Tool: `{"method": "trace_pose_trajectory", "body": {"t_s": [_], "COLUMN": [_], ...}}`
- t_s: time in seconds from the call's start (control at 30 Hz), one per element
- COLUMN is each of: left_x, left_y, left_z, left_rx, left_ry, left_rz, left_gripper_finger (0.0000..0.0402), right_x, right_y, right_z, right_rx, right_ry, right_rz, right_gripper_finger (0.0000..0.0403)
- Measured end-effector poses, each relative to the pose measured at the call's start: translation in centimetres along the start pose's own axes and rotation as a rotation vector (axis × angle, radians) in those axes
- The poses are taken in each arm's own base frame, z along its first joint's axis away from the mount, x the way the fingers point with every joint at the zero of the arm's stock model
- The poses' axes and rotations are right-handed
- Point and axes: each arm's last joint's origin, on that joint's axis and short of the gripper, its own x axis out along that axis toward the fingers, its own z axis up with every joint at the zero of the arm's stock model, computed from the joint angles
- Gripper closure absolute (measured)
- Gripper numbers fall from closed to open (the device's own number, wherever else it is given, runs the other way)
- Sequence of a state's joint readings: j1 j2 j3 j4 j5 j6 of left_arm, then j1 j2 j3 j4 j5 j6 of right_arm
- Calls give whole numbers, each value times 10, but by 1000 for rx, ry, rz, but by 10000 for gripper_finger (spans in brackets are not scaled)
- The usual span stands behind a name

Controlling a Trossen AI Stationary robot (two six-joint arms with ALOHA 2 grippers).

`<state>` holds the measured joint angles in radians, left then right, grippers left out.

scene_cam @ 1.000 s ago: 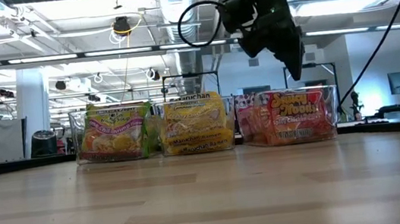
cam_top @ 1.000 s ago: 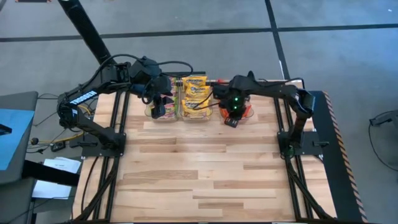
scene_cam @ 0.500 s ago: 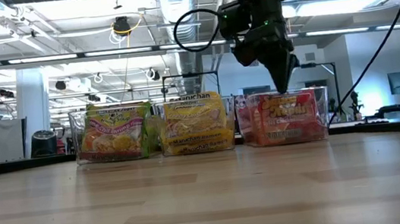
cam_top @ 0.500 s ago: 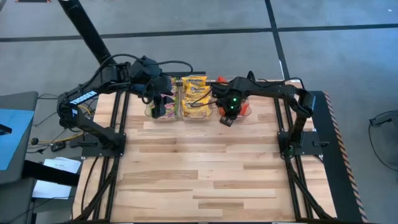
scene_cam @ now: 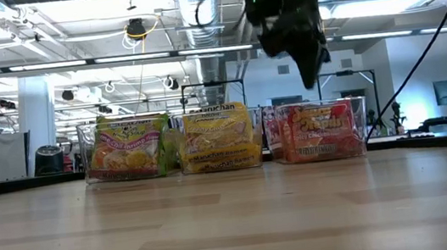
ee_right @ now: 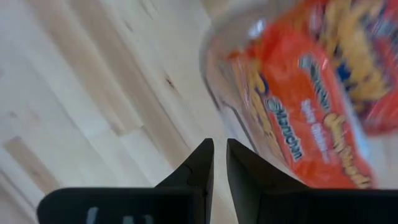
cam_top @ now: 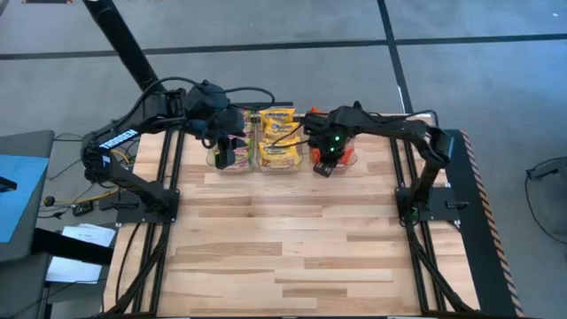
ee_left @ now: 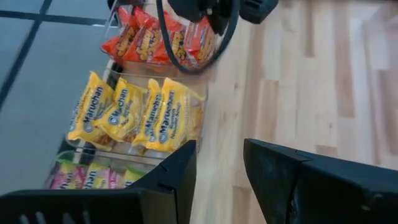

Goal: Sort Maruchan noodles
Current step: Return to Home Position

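lifted since half a second ago, the right gripper (scene_cam: 310,76) now hangs clear above the red-orange packets (scene_cam: 320,130), where before its tip dipped to the rim of their bin. the noodles are sorted into three clear bins in a row at the far edge of the table (cam_top: 292,248): green-with-pink packets (scene_cam: 128,149) in the left bin, yellow packets (scene_cam: 221,138) in the middle bin, red-orange ones in the right bin (ee_right: 217,74). the packets stand on edge, packed side by side, and the bins sit just beside one another. from above, the right gripper covers the near part of the right bin; its fingers (ee_right: 202,158) are drawn nearly together with only a thin slit between them, gripping nothing. the left gripper (cam_top: 226,158) hangs over the left bin, its fingers (ee_left: 180,168) parted, with nothing between them. both arms reach in from the table's sides towards the far edge. beyond the table the low view shows a large room with ceiling ducts (scene_cam: 191,1).
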<state>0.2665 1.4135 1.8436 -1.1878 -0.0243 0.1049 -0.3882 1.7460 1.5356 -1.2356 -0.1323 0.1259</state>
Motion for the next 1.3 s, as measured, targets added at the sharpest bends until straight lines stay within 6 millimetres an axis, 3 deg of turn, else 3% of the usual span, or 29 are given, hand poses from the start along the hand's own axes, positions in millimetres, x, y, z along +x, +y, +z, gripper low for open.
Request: {"method": "trace_pose_trajectory", "body": {"t_s": [0.27, 0.5, 1.0, 1.3], "left_x": [-9, -7, 7, 15], "left_y": [-10, -24, -39, -41], "left_z": [-1, -31, -159, -231], "left_rx": [-41, -74, -180, -270], "left_ry": [-81, -199, -559, -689], "left_rz": [-100, -138, -193, -191], "left_gripper_finger": [279, 279, 279, 279], "right_x": [-64, -101, -100, -107], "right_y": [10, 15, 12, 17], "right_z": [8, 0, -1, 6], "right_rx": [-135, -254, -126, -17], "right_ry": [-506, -735, -712, -807], "right_rz": [68, 65, 103, 178], "right_gripper_finger": [333, 333, 333, 333]}}
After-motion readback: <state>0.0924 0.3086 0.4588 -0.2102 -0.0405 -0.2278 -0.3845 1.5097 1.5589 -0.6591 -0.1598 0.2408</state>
